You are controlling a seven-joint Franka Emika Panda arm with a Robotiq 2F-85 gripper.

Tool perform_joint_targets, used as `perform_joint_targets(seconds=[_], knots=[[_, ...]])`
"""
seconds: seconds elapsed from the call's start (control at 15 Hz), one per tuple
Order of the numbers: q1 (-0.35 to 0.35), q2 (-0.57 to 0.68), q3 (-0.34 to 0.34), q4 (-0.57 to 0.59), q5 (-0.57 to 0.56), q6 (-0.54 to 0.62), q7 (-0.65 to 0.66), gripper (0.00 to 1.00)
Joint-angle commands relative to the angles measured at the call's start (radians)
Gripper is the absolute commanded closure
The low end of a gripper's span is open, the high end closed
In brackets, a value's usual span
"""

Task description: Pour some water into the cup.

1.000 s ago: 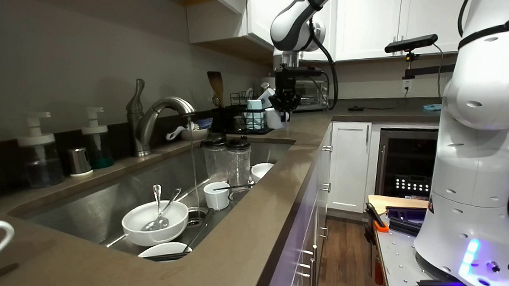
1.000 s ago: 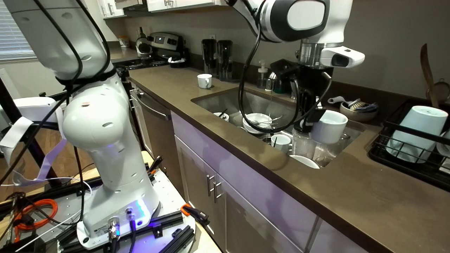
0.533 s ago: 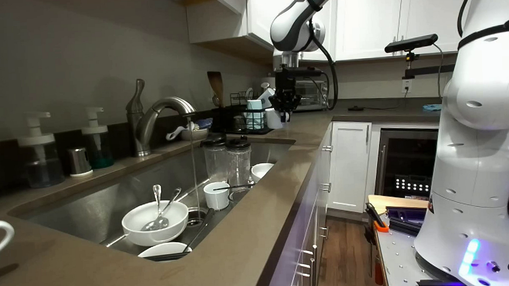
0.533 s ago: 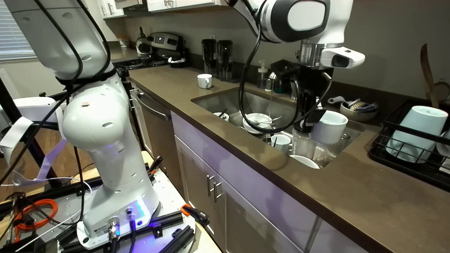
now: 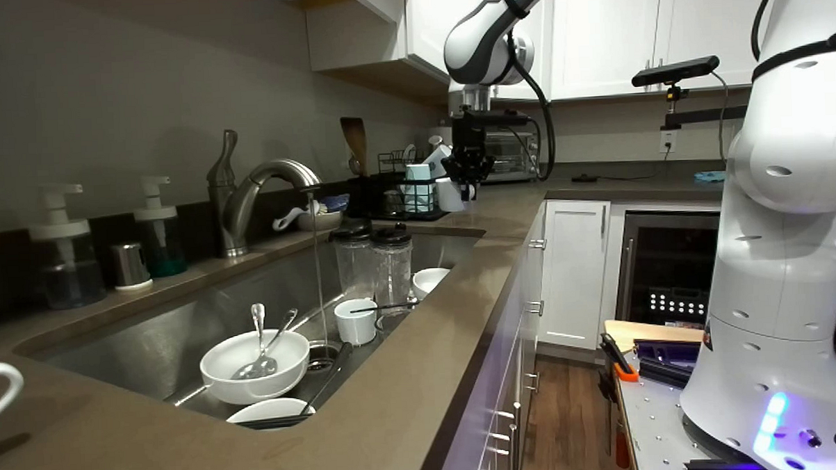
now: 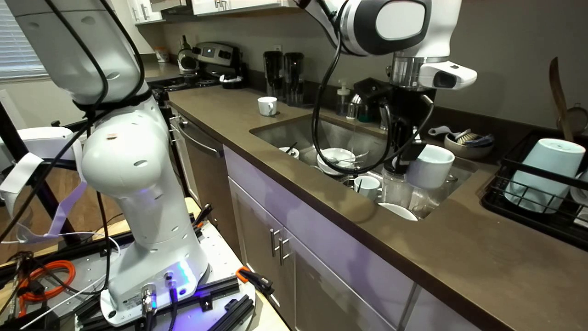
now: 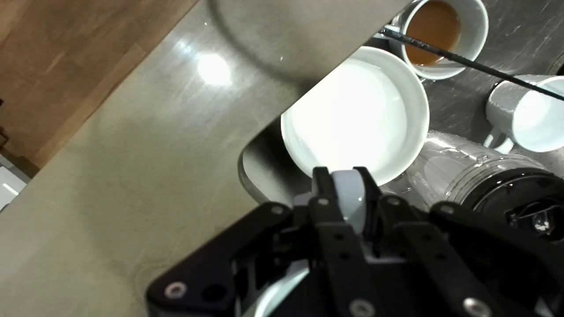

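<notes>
the gripper [image 7: 344, 175] is pointing down, its fingers [image 7: 324, 193] lying close together and pinching the white cup [image 6: 430, 169] between them; a pale piece is showing in that narrow gap in the wrist view, though whether it is the handle is hard to tell. the cup is hanging mouth up, leaning slightly in an exterior view, near one end of the sink [image 5: 137, 352]. just past the fingers in the wrist view, a white bowl [image 7: 357, 116] is sitting in the sink, partly hidden by the edge of the counter [image 7: 167, 158]. near it, a mug [image 7: 475, 31] of brown liquid [image 7: 434, 28] is standing, with a thin dark stick [image 7: 480, 66] passing over it and reaching toward a second mug [image 7: 526, 114]. two clear jars [image 5: 393, 274] with black lids [image 5: 391, 236] are standing close together at that same end. farther along, the faucet [image 5: 273, 174] is sending a thin stream of water [image 5: 319, 284] down toward the drain [image 5: 319, 358], well apart from the cup. close to the stream, a larger bowl [image 5: 253, 389] is holding spoons [image 5: 260, 368]. behind the sink, soap dispensers [image 5: 68, 268] are standing, and a small bowl [image 6: 468, 150] is holding a brush [image 6: 465, 138]. on the counter past the opposite end of the sink, a white mug [image 6: 266, 106] is resting, while a black rack [image 6: 498, 204] is holding a pale blue cup [image 6: 544, 172]. the arm's base [image 6: 151, 280] is glowing blue.
</notes>
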Motion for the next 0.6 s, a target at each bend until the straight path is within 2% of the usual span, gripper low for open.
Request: perform_joint_targets(seconds=[0.0, 0.53], knots=[[-0.014, 0.015, 0.004, 0.015, 0.005, -0.003, 0.004, 0.96], [-0.046, 0.066, -0.039, 0.035, 0.031, 0.002, 0.003, 0.96]])
